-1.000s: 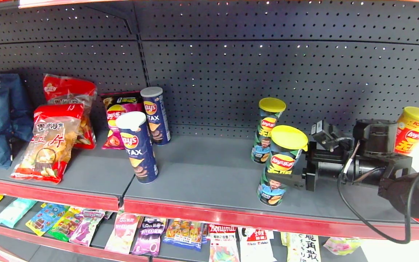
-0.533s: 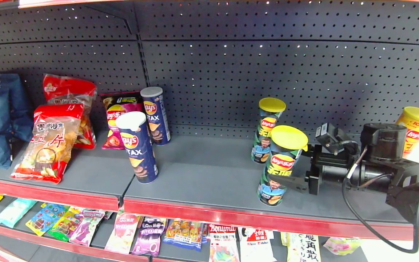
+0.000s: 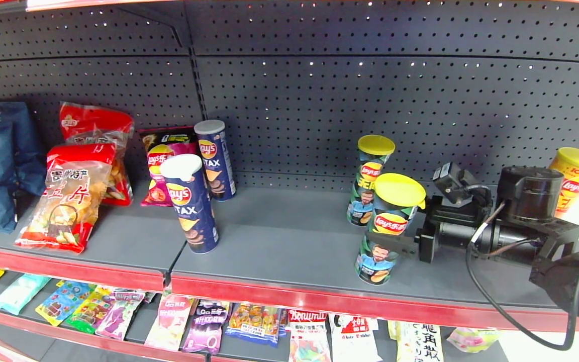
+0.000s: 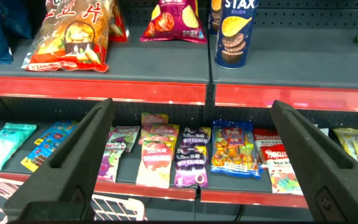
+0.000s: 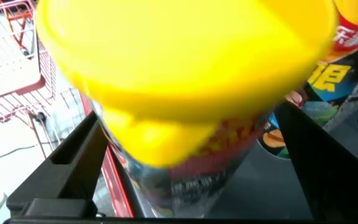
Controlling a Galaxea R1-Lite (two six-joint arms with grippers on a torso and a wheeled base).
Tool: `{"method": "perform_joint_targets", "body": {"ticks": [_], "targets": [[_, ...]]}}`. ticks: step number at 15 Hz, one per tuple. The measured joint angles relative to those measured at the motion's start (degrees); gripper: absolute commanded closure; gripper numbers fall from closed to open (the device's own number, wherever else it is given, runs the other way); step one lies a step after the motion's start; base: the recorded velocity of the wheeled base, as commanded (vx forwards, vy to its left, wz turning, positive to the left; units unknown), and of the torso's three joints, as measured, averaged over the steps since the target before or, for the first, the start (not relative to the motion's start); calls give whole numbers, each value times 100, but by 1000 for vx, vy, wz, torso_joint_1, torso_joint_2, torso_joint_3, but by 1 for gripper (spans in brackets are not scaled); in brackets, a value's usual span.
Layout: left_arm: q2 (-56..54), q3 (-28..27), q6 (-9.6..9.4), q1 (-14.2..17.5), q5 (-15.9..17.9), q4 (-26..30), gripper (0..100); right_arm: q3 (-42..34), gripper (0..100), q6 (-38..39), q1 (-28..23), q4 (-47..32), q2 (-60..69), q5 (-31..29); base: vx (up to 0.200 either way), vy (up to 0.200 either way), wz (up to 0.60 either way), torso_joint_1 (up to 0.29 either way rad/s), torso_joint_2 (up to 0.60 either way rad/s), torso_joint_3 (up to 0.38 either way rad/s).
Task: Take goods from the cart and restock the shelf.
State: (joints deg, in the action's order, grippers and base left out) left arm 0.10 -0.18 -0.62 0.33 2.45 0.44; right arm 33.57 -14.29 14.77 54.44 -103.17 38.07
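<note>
1. Found right gripper [image 3: 392, 242] with jaws spread, straddling the can [image 3: 389, 221] at about mid-height. Saw no firm squeeze; a sliver of gap on one side in the right wrist view. Logged as not clamped.
2. Located can upright on the shelf [image 3: 289, 236], near the front lip, yellow lid [image 3: 399, 190] on top. Set just forward of a rear can [image 3: 372, 173] of the same kind; contact between the two not resolvable.
3. Handling, by judgement: a light, stiff cardboard tube with a glossy sleeve, hence slippery under smooth pads. Tall for its base, so easily tipped by a sideways nudge. Best taken across the body at or slightly below mid-height, never by the lid. Moderate squeeze only, to avoid denting the wall and crushing the crisps.
4. Risk on withdrawal: brushing the tube, knocking it into the rear can or off the lip. Advise backing straight out.
5. Found left gripper [image 4: 191, 106] wide open and empty, held back from the shelf front, facing the lower tier of sachets [image 4: 188, 155].
6. Farther out: a red can [image 3: 573, 176] at far right behind the right arm, two blue cans [image 3: 191, 206] left of centre, bags [image 3: 71, 196] beyond those. Glimpsed pink wire cart [image 5: 11, 31] in the right wrist view.
7. Judged this placement essentially made; more stock presumably to fetch from cart.
</note>
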Motion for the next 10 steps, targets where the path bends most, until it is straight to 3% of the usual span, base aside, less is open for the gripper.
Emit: {"method": "perform_joint_targets", "body": {"ticks": [1,10], "targets": [[0,0,0,0,0,0,0,0,100,0,7,0,-2,-6,0,0,0,0,0,0],[0,0,0,0,0,0,0,-4,100,-43,88,229,9,44,0,0,0,0,0,0]]}}
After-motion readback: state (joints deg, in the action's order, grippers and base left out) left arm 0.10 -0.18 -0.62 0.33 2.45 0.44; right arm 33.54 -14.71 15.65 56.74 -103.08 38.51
